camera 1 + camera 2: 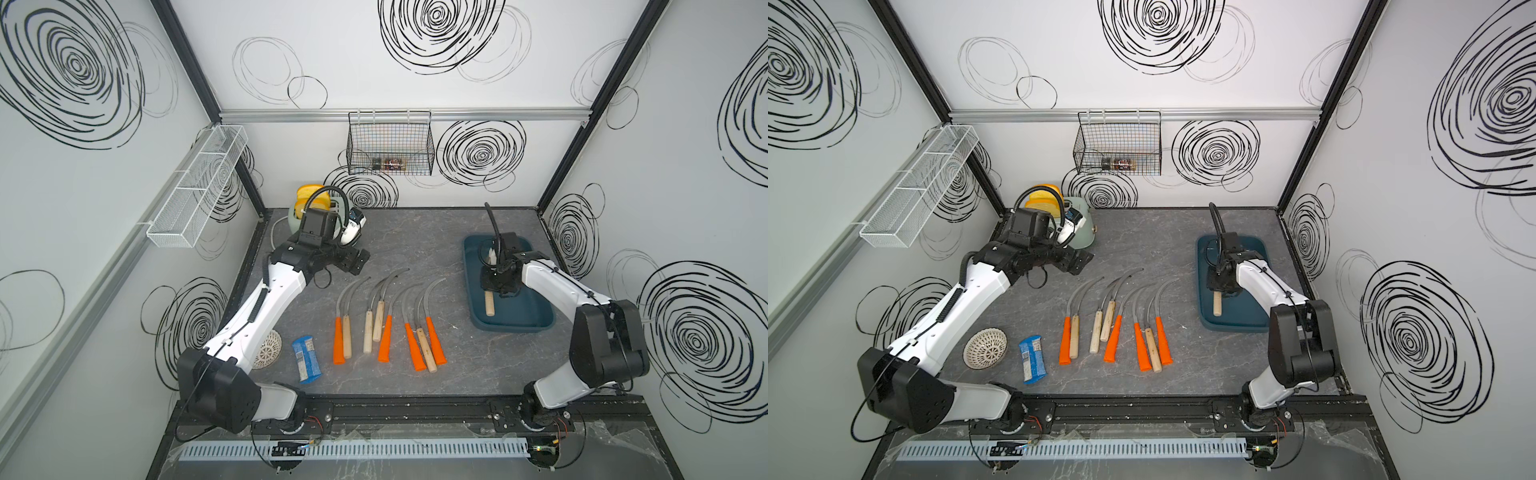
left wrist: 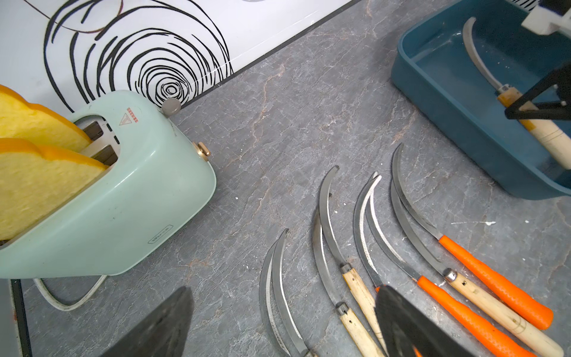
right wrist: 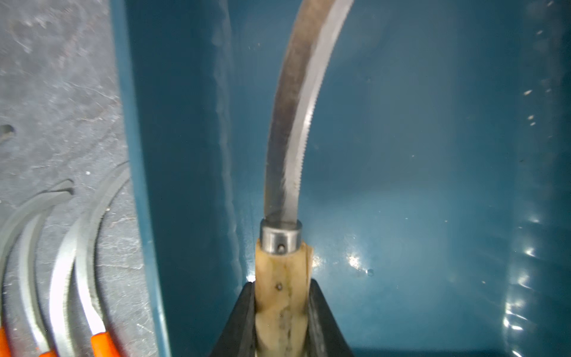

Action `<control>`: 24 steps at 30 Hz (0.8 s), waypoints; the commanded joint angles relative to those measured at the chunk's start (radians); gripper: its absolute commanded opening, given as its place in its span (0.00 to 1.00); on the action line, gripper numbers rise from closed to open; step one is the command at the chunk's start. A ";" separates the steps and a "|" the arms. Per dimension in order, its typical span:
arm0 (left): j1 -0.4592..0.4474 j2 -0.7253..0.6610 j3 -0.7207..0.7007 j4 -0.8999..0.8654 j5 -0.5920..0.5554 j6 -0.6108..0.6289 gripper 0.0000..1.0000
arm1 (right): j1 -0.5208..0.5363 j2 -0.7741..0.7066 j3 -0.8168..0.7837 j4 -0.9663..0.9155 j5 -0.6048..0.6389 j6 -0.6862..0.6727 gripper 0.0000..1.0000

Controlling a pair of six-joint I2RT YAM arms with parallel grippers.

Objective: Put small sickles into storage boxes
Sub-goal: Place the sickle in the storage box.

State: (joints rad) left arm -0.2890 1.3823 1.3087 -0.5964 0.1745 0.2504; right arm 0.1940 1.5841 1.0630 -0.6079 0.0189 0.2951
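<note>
**Right arm grips a sickle in the tub; left arm hovers with jaws apart**

The right arm rises from the front right corner of the worktop, its elbow high beside the right edge. Its forearm slopes over the teal storage tub (image 1: 528, 320), which sits by the right edge toward the far corner. The wrist pitches steeply down, and the right gripper (image 3: 281, 296) is clenched on the pale handle of a wood-handled sickle (image 3: 282, 272) inside the tub. The blade runs toward the far edge and the handle end points to the front edge. Whether the sickle touches the tub floor I cannot tell.

The left arm stretches from the front left corner along the left edge, with its wrist bent toward the middle. The left gripper (image 2: 284, 289) hangs released, jaws wide, above the blade tips and near the toaster (image 2: 123, 201) in the far left corner.

Eight small sickles (image 1: 385, 338) lie side by side mid-worktop, with their handles toward the front edge.
</note>
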 commanded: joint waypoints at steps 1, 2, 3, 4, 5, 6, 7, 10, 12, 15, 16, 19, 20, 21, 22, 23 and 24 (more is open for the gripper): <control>-0.007 0.003 -0.002 0.044 0.005 -0.004 0.96 | 0.016 0.020 -0.008 0.019 0.016 -0.016 0.00; -0.008 0.003 -0.003 0.044 0.006 -0.005 0.96 | 0.019 0.024 -0.007 0.020 0.019 -0.016 0.00; -0.008 0.004 -0.003 0.044 0.008 -0.006 0.96 | 0.023 0.029 -0.009 0.019 0.023 -0.016 0.00; -0.009 0.004 -0.005 0.045 0.009 -0.005 0.96 | 0.025 0.030 -0.010 0.021 0.024 -0.016 0.00; -0.009 0.006 -0.005 0.045 0.010 -0.007 0.96 | 0.028 0.034 -0.012 0.023 0.024 -0.015 0.00; -0.011 0.007 -0.004 0.044 0.010 -0.007 0.96 | 0.030 0.041 -0.012 0.022 0.026 -0.016 0.00; -0.011 0.009 -0.002 0.044 0.010 -0.008 0.96 | 0.031 0.046 -0.010 0.021 0.029 -0.015 0.00; -0.014 0.011 -0.002 0.044 0.010 -0.007 0.96 | 0.036 0.064 -0.011 0.023 0.038 -0.016 0.00; -0.015 0.012 -0.001 0.044 0.005 -0.007 0.96 | 0.036 0.075 -0.012 0.024 0.042 -0.019 0.00; -0.017 0.014 -0.002 0.044 0.004 -0.006 0.96 | 0.037 0.088 -0.011 0.027 0.045 -0.021 0.00; -0.018 0.015 -0.002 0.044 0.005 -0.005 0.96 | 0.037 0.092 -0.012 0.029 0.048 -0.022 0.00; -0.019 0.016 -0.003 0.044 0.004 -0.004 0.96 | 0.037 0.103 -0.009 0.034 0.049 -0.027 0.01; -0.019 0.016 -0.003 0.044 0.004 -0.005 0.96 | 0.037 0.108 -0.005 0.031 0.050 -0.026 0.02; -0.018 0.016 -0.003 0.044 0.003 -0.005 0.96 | 0.035 0.114 -0.002 0.030 0.050 -0.027 0.02; -0.019 0.017 -0.005 0.045 0.000 -0.004 0.96 | 0.037 0.120 0.002 0.028 0.050 -0.027 0.02; -0.018 0.017 -0.005 0.044 -0.002 -0.005 0.96 | 0.037 0.126 0.004 0.028 0.050 -0.027 0.02; -0.018 0.018 -0.005 0.044 -0.001 -0.005 0.96 | 0.037 0.131 0.003 0.029 0.048 -0.028 0.03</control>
State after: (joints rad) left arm -0.3012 1.3933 1.3071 -0.5961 0.1741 0.2478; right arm 0.2276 1.6932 1.0565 -0.5892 0.0566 0.2832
